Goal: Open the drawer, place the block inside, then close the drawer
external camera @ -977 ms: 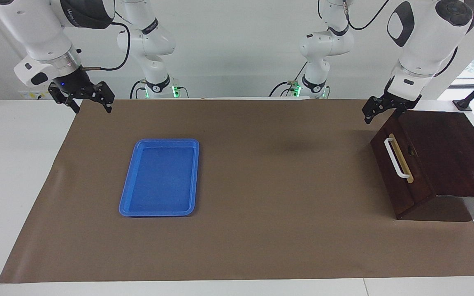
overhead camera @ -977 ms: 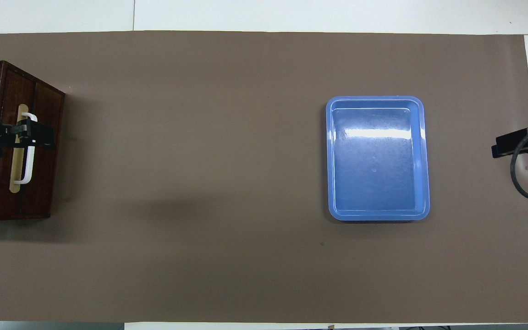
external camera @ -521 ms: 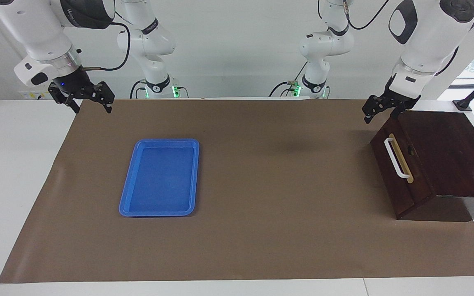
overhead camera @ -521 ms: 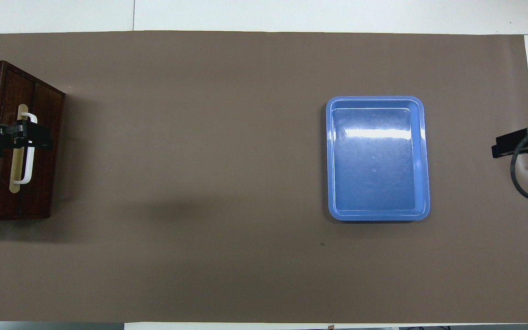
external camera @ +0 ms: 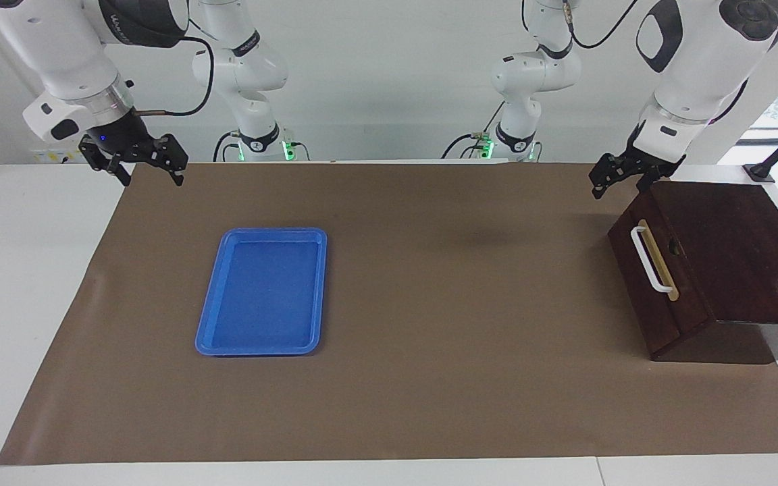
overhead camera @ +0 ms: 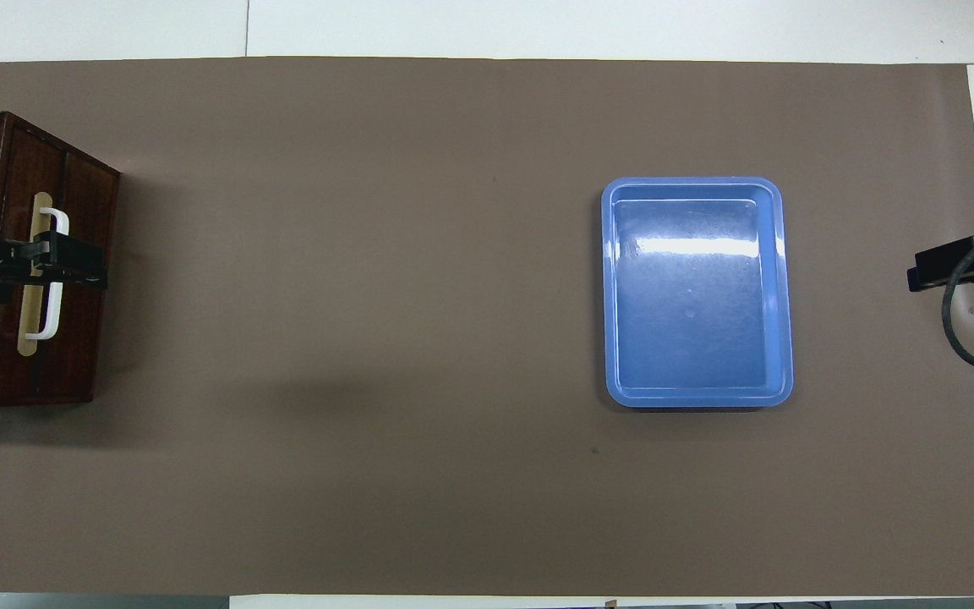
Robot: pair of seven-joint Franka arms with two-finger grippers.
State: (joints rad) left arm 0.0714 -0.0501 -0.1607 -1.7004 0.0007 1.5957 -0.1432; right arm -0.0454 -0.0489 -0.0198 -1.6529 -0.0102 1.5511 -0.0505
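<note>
Drawer (external camera: pixel 659 283): shut flush in its dark wooden box (external camera: pixel 740 250) at the left arm's end of the counter (external camera: pixel 24 283). Its face slants and is stiff and solid; I judge it heavy enough to need a steady pull, not a flick.

Handle (external camera: pixel 651 260): a white bar on a tan strip, standing proud of the face. It looks rigid and smooth, so possibly slippery; the middle of the bar seems the place to grip.

Left hand (external camera: pixel 617 177): up in the air over the middle of the drawer's front, fingers spread wide, holding nothing, not touching the handle.

Right hand (external camera: pixel 136 162): waiting above the middle of the brown mat's (external camera: pixel 429 378) edge at the right arm's end, fingers wide, empty.

Block: I see it nowhere, neither on the mat nor in the blue tray (external camera: pixel 223 347).

Tray: flat on the mat, toward the right arm's end, well apart from the drawer.
</note>
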